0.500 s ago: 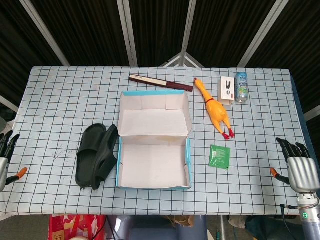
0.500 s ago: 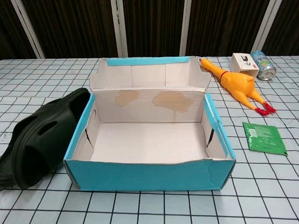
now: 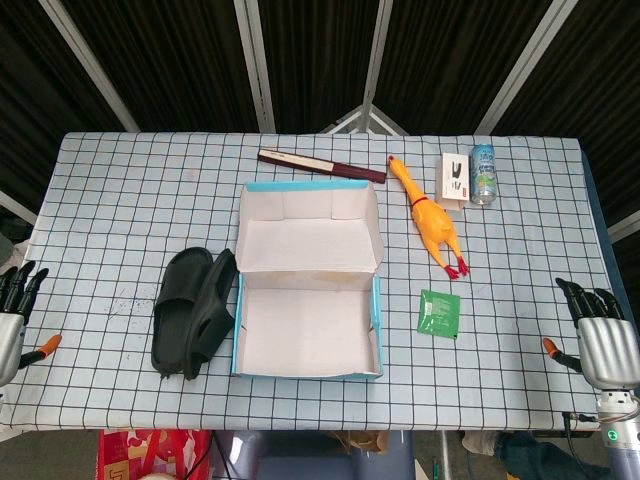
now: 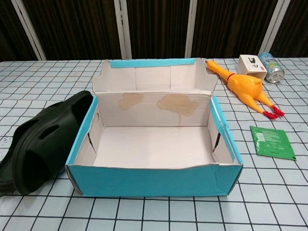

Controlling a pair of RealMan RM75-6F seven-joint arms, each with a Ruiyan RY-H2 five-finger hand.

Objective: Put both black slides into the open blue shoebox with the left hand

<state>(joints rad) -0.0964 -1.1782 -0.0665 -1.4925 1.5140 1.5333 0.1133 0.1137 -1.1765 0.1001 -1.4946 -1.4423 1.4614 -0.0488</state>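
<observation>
L hand [image 3: 12, 318] at table's left edge, fingers spread, holds nothing | R hand [image 3: 600, 338] at right edge, fingers apart, empty | black slides [image 3: 192, 310] lie as a pair on table [image 3: 110, 210], touching left wall of open blue shoebox [image 3: 308, 373], near front edge | box interior bare.

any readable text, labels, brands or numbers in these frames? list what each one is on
None can be read.
Small white carton box: dark logo mark, too small to make out.
Blue-green drink can: label print blurred.
Flat green foil packet: fine white print, too small.
Dark red flat case: pale label, no legible letters.
Open blue shoebox: no print visible, only brown stains inside.
</observation>
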